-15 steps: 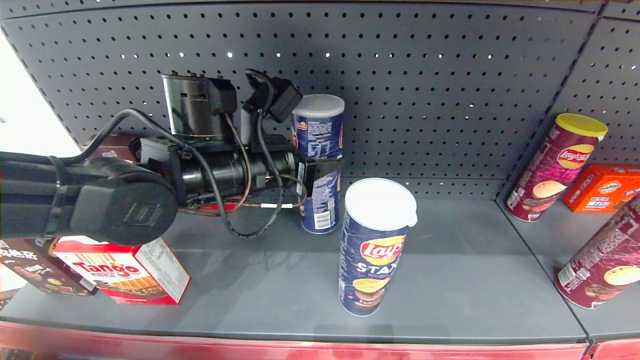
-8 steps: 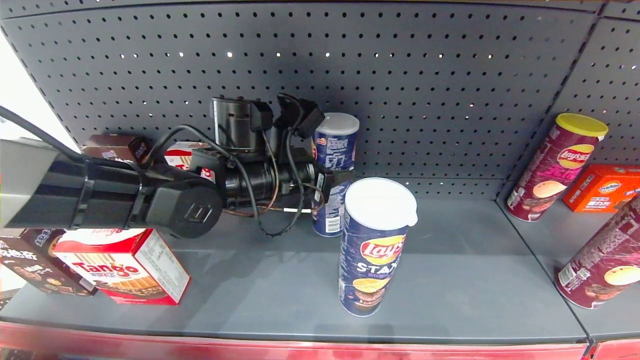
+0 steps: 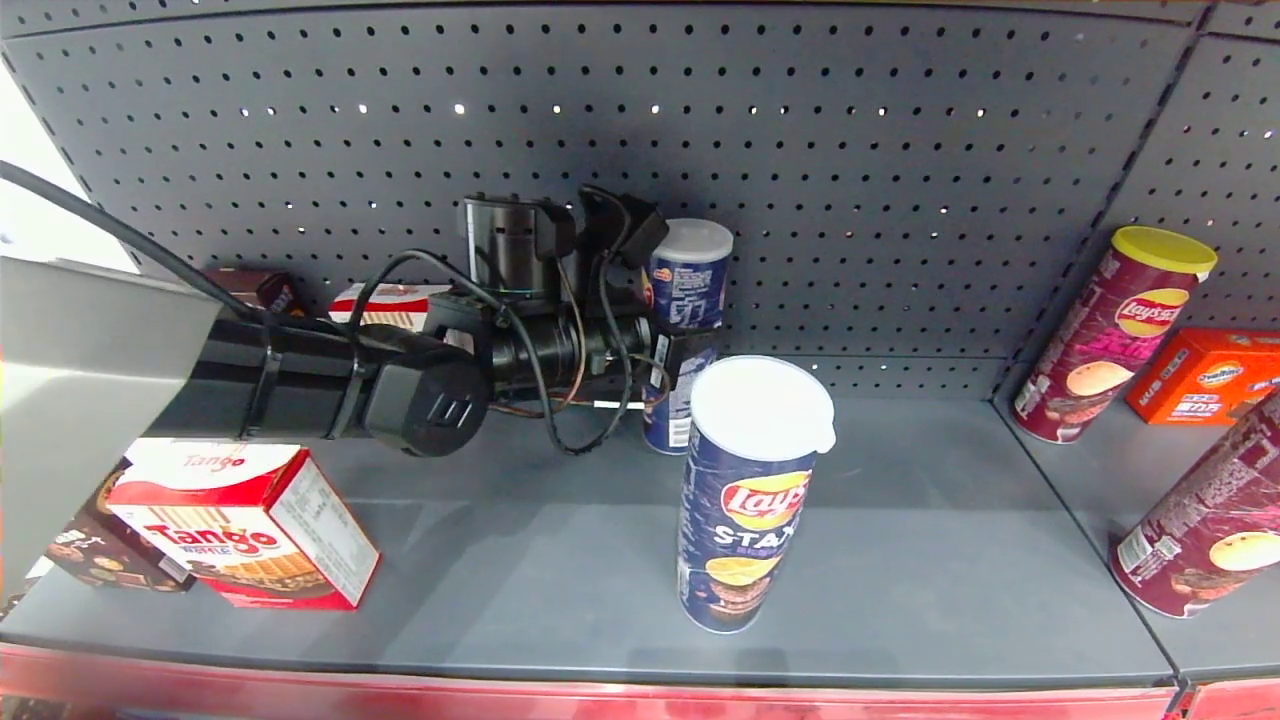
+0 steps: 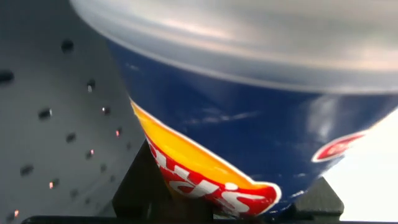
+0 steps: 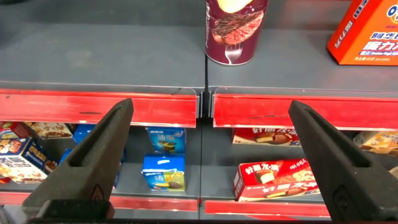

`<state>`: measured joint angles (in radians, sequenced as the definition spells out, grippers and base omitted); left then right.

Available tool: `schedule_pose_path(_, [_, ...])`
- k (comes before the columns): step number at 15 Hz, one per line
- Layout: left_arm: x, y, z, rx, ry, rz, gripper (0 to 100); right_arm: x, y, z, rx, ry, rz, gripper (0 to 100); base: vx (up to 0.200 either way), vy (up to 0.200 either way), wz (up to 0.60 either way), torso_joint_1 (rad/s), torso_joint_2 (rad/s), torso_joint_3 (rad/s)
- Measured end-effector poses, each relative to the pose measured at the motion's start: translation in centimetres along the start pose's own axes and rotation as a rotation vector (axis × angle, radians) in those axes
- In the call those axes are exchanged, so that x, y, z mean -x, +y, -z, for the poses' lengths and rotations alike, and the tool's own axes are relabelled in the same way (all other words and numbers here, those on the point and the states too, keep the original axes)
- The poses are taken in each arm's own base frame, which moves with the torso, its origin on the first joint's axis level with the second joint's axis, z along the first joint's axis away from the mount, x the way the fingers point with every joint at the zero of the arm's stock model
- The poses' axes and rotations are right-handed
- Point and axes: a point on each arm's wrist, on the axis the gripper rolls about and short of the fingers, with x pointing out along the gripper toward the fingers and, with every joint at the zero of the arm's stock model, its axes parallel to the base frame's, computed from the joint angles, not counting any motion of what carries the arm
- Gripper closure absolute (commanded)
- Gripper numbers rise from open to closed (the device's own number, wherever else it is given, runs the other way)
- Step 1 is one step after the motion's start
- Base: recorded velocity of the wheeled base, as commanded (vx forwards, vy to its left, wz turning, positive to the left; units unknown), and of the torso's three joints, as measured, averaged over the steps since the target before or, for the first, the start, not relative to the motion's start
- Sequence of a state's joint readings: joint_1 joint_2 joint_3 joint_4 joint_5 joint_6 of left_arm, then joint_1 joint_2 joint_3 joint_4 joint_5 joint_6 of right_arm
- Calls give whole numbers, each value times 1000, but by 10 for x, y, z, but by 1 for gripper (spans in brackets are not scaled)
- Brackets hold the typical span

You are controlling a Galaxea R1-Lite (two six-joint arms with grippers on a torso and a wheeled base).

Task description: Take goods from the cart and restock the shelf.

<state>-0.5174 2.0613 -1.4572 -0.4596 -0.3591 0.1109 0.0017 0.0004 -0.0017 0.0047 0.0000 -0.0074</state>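
— At the back of the grey metal shelf (image 3: 930,560), near the perforated back panel (image 3: 850,150), what has the left gripper (image 3: 678,352) got?

— Its black fingers (image 4: 149,193) pinch a blue cylindrical chip can with a white plastic lid (image 3: 688,290), held upright. The left wrist view shows the can's glossy wall and lid rim up close. The head view shows it just behind a second blue can (image 3: 745,500), which stands free. I cannot tell whether its base touches the shelf.

— And the count?

— Two blue cans. Two maroon ones at the right: a maroon can with a yellow lid (image 3: 1110,335) and a second maroon can (image 3: 1200,530). One orange cardboard box (image 3: 1205,375) and two red-and-white wafer boxes (image 3: 245,525).

— The right gripper (image 5: 205,168)?

— Spread wide in the right wrist view, facing a red edge strip (image 5: 99,99).
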Motion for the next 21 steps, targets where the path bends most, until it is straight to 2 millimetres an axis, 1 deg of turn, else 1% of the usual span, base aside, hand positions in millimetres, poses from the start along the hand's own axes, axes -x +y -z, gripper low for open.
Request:
schedule_pose_path(5, [-10,3,4,-16,-31,-1,100,0,0,0,0,0,0,0,0,0,0,0,0,0])
schedule_pose_path(6, [-11,3,6,-25,-30,-1,0,0,0,0,0,0,0,0,0,0,0,0,0,0])
schedule_pose_path(8, [-12,3,8,-56,-23,-4,0,0,0,0,0,0,0,0,0,0,0,0,0,0])
schedule_pose_path(11, [-11,2,11,-57,-10,-21,0,0,0,0,0,0,0,0,0,0,0,0,0,0])
schedule_pose_path(13, [-6,1,10,-57,-5,-36,0,0,0,0,0,0,0,0,0,0,0,0,0,0])
schedule_pose_path(15, [9,-3,12,-49,22,-60,0,0,0,0,0,0,0,0,0,0,0,0,0,0])
schedule_pose_path(18, [32,-9,14,-47,30,-145,0,0,0,0,0,0,0,0,0,0,0,0,0,0])
schedule_pose_path(21, [50,-16,21,-37,58,-190,0,0,0,0,0,0,0,0,0,0,0,0,0,0])
